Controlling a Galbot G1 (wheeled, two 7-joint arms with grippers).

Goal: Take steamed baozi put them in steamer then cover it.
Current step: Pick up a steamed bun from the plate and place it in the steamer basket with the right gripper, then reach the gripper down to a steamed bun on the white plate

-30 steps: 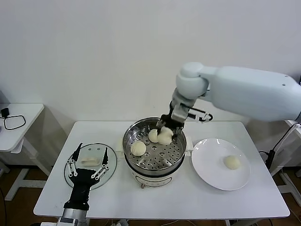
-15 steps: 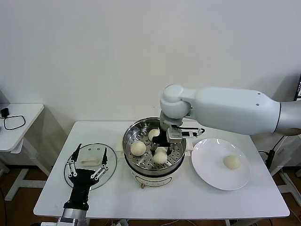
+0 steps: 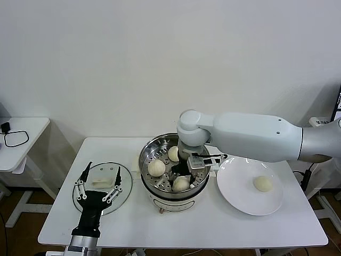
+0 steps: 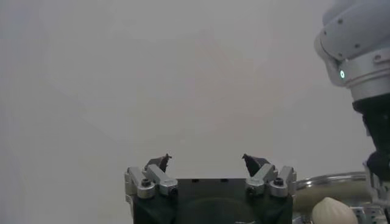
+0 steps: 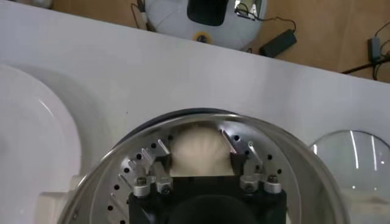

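The steel steamer (image 3: 147, 154) stands mid-table on its cream base. Two baozi lie on its tray, one on the left (image 3: 156, 167) and one at the back (image 3: 173, 153). My right gripper (image 3: 180, 177) is down inside the steamer at its near side, opening around a third baozi (image 3: 181, 185), which shows between the fingers in the right wrist view (image 5: 200, 149). A fourth baozi (image 3: 262, 183) lies on the white plate (image 3: 240, 197). The glass cover (image 3: 127, 186) lies flat on the table to the left. My left gripper (image 3: 104, 169) hovers over it, open and empty (image 4: 207, 163).
The plate sits right of the steamer, close to its rim, and shows in the right wrist view (image 5: 30, 128). A side table (image 3: 21, 152) with a black cable stands far left. The left wrist view shows the steamer rim (image 4: 329, 181) and my right arm (image 4: 359, 49).
My right gripper has carried the baozi from the far side of the steamer to its near side and lowered it to the tray. The left arm has not moved.
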